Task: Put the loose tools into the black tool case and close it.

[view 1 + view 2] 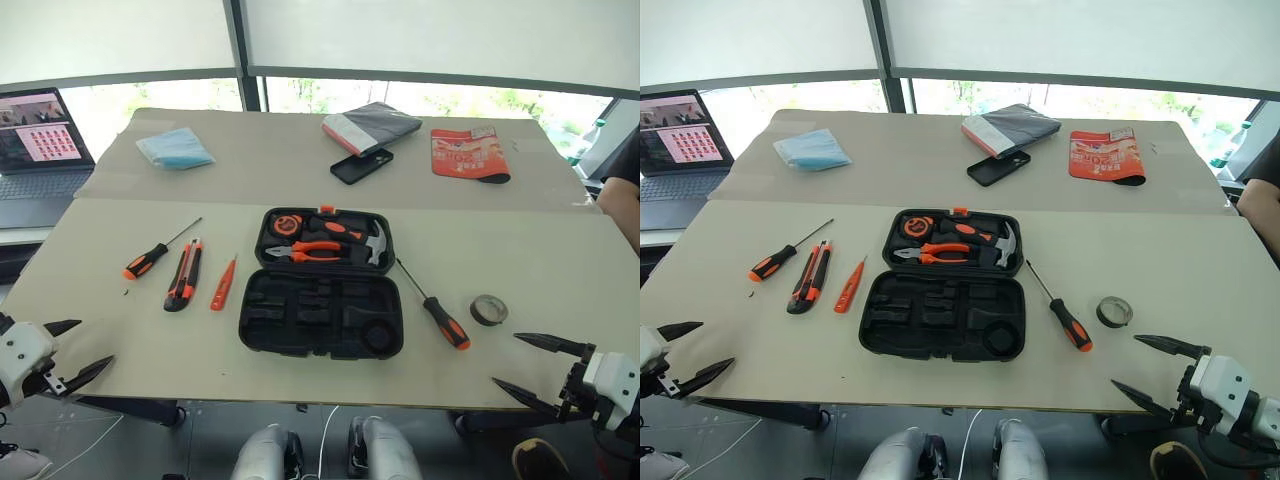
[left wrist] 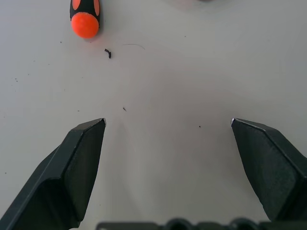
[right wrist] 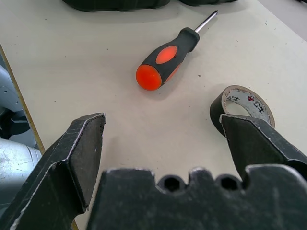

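I am holding my left gripper (image 1: 65,352) spread wide and empty, hovering at the near left edge of the table (image 1: 560,260). My right gripper (image 1: 530,364) is hanging just as wide and just as empty at the near right edge. Neither one is touching a tool.

The case (image 1: 322,283) is lying open in the middle of the table, its lid half on the far side. Pliers (image 1: 315,251), a hammer (image 1: 376,241) and a tape measure (image 1: 286,224) are sitting in the lid's slots, while the near half is showing bare moulded slots.

Left of the case three tools are lying side by side, apart from each other: the left screwdriver (image 1: 148,259) farthest out, with its shaft pointing away and to the right, then the knife (image 1: 184,274), then the slim screwdriver (image 1: 223,284) nearest the case. In my left wrist view the left screwdriver's orange butt end is lying well beyond my fingers (image 2: 76,163).

Right of the case the right screwdriver (image 1: 443,318) is lying with its handle toward me and its tip near the case's corner. The tape roll (image 1: 489,309) is resting just beyond it to the right, near my right gripper. In my right wrist view the roll is sitting just past one of my fingers (image 3: 259,148), with the handle off toward the other finger.

A phone (image 1: 361,165) is lying on the far part of the table.
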